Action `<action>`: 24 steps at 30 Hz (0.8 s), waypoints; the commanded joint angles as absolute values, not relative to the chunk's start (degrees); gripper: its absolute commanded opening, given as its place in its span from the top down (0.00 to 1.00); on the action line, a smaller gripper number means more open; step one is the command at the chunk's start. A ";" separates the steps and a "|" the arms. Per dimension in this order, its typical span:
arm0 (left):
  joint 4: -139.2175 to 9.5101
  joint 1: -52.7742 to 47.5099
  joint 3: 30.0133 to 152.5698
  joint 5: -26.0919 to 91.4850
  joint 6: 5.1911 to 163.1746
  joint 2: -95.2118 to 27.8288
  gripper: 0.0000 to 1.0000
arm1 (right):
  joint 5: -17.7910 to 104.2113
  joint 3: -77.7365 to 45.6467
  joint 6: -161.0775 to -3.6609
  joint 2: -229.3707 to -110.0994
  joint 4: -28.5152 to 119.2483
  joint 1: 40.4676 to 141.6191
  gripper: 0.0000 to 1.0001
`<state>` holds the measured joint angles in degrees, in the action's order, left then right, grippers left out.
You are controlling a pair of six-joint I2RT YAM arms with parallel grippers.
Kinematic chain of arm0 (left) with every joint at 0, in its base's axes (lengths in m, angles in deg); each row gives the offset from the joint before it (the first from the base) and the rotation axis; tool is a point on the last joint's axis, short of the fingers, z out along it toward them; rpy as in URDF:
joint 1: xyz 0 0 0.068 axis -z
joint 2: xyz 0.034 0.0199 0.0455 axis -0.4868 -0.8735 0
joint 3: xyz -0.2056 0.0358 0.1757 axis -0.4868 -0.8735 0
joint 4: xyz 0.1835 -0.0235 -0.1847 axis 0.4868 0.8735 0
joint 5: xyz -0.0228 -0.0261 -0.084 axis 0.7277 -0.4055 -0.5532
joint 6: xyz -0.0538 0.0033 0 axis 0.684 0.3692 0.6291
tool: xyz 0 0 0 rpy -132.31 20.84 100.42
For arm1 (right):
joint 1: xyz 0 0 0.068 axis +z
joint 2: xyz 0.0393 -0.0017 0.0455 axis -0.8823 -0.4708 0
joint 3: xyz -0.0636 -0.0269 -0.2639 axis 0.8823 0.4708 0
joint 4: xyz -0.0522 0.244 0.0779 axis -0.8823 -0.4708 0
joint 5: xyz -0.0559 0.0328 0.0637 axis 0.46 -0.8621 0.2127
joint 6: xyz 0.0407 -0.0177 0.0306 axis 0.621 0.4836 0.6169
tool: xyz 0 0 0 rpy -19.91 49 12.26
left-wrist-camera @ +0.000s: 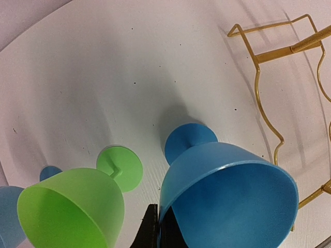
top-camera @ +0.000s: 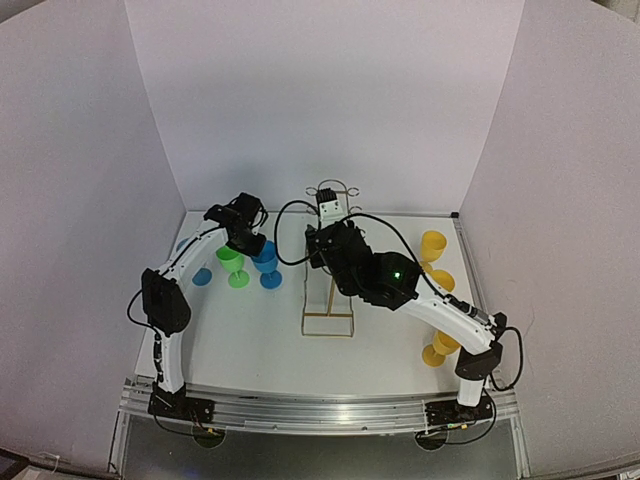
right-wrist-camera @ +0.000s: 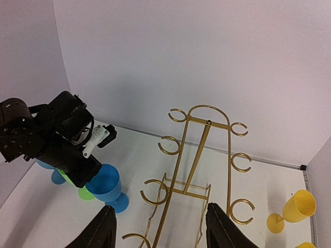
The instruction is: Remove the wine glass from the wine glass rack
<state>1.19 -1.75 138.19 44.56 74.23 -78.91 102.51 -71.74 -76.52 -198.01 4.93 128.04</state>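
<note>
Two grippers hang apart over your desk. Your left gripper [left-wrist-camera: 159, 228] hangs over the blue wine glass [left-wrist-camera: 227, 191], its fingers [left-wrist-camera: 149, 233] pressed together on the near rim, pinching the cup's wall. The glass stands upright with its foot on the desk, just left of the wine glass rack [right-wrist-camera: 199, 155]. A green glass [left-wrist-camera: 77, 206] stands just beside it on the left, with another blue glass [left-wrist-camera: 8, 217] beyond, toward the left edge. The gold rack stands upright at mid-desk, nearer the far edge. Your right gripper [right-wrist-camera: 160, 206] hovers at the rack's near side with its fingers spread wide, and its wrist view shows the upright rails between them. Three yellow glasses [top-camera: 433, 245] stand along the right edge.
</note>
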 commanded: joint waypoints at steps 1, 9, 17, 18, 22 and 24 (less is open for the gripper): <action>0.30 -1.45 141.17 42.62 75.54 -80.45 1.00 | 103.62 -71.26 -76.02 -195.20 5.87 127.93 0.46; 0.31 -1.45 140.97 43.07 75.49 -82.11 1.00 | 103.24 -71.10 -76.13 -195.03 5.97 127.92 0.45; 0.08 -1.40 141.07 42.25 75.01 -81.72 0.76 | 102.64 -70.75 -75.91 -194.93 6.08 127.92 0.45; -0.09 -1.43 140.96 42.12 75.05 -81.47 0.69 | 102.60 -70.75 -75.91 -194.92 6.10 127.92 0.45; -1.59 -1.45 140.18 41.89 74.71 -79.91 0.57 | 102.45 -70.82 -75.91 -195.04 6.17 127.93 0.45; -1.88 -1.42 140.45 41.92 74.41 -79.23 0.55 | 102.33 -70.92 -75.98 -195.20 6.20 127.92 0.45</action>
<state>0.37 -1.54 139.13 42.44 74.62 -81.39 102.26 -70.86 -76.47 -197.53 5.15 128.04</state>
